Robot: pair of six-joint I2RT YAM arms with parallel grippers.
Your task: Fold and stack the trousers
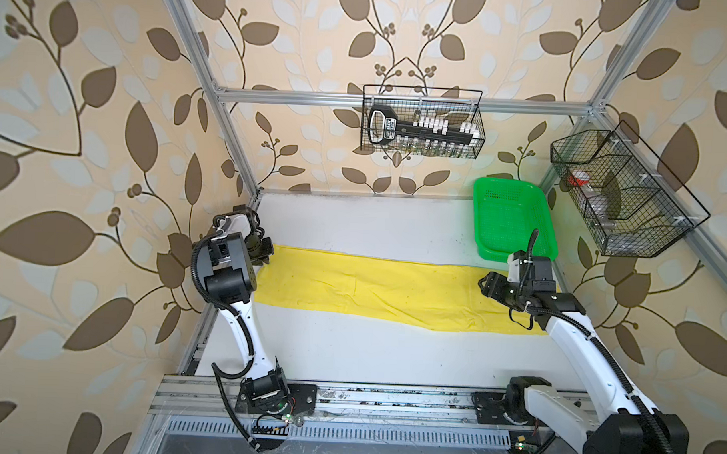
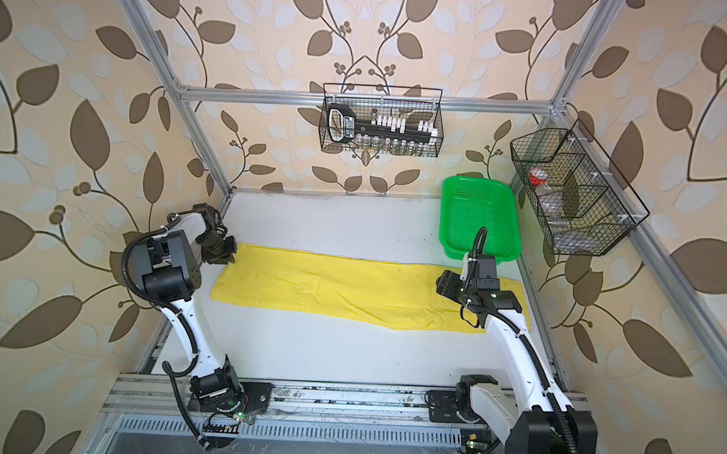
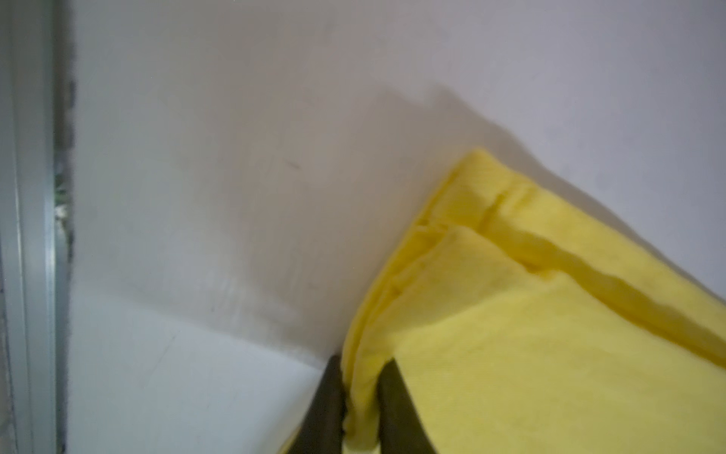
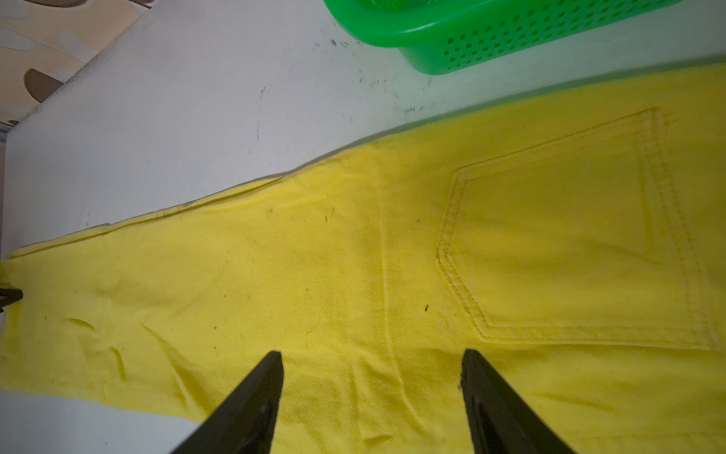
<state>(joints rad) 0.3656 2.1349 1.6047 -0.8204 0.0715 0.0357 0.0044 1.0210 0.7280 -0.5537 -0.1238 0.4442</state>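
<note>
The yellow trousers (image 1: 393, 291) (image 2: 343, 287) lie flat in a long band across the white table, folded lengthwise, with the leg ends at the left. My left gripper (image 1: 265, 256) (image 2: 223, 254) sits at the far left corner of the leg end and is shut on a fold of the trousers (image 3: 510, 334); yellow cloth bulges between its black fingers (image 3: 400, 408). My right gripper (image 1: 486, 284) (image 4: 371, 373) hovers open over the waist end beside a stitched back pocket (image 4: 569, 251), holding nothing.
A green mesh basket (image 1: 516, 225) (image 2: 478, 217) (image 4: 491, 35) stands at the back right, close behind my right arm. Two black wire baskets (image 1: 423, 122) (image 1: 621, 191) hang on the aluminium frame. A frame post (image 3: 31, 236) runs close to my left gripper.
</note>
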